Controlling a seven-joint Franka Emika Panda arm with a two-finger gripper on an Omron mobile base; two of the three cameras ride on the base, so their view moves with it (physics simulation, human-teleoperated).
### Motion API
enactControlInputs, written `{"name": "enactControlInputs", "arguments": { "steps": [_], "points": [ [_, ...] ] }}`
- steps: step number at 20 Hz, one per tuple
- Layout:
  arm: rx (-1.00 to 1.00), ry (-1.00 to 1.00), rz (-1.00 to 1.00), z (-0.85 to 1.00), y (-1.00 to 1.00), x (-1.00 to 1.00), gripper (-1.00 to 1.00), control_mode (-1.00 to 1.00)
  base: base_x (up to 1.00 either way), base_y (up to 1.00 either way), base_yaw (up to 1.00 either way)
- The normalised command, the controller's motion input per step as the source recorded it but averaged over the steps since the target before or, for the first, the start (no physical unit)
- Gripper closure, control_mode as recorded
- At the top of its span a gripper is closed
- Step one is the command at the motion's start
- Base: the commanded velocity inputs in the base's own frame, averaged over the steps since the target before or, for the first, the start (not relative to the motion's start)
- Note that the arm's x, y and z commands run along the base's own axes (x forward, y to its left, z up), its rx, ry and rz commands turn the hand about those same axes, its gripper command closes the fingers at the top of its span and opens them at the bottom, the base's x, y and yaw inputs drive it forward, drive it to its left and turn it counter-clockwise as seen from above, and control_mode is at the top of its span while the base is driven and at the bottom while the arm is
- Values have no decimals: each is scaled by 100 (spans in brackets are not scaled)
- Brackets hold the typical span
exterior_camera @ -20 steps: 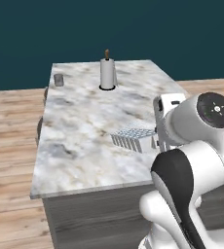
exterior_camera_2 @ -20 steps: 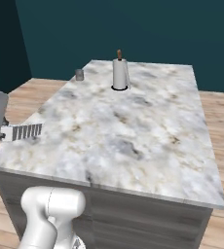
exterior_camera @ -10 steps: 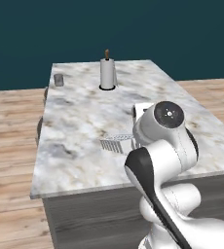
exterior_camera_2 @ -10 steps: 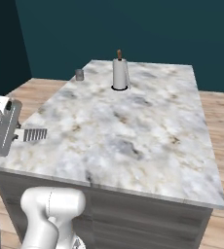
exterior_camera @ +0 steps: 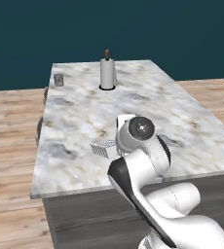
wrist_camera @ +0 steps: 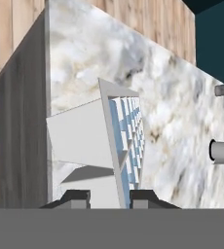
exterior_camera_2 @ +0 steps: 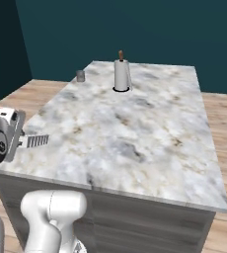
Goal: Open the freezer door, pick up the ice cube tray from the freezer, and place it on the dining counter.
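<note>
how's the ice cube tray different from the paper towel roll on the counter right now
The ice cube tray is a flat grey rectangle with pale blue cells; the paper towel roll is a white cylinder with a dark tip on top. The tray is clamped in the end effector and tilted near the dining counter's front edge, while the roll stands upright toward the far end, ungripped. Both are pale and sit over the same marble top.

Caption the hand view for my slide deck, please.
Fingers shut on the ice cube tray, carried above the dining counter.
</note>
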Motion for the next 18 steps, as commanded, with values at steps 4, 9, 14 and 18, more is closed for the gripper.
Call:
{"name": "enactControlInputs", "arguments": {
  "steps": [4, 9, 14, 18],
  "points": [
    [0, 0, -4, -50, 23, 39, 100, -100, 0, 0, 0],
    [0, 1, -7, -49, 24, 52, 100, -100, 0, 0, 0],
    [0, 2, -8, -48, 20, 60, 100, -100, 0, 0, 0],
    [2, 8, -7, -39, 9, 44, 100, -100, 0, 0, 0]
  ]
}}
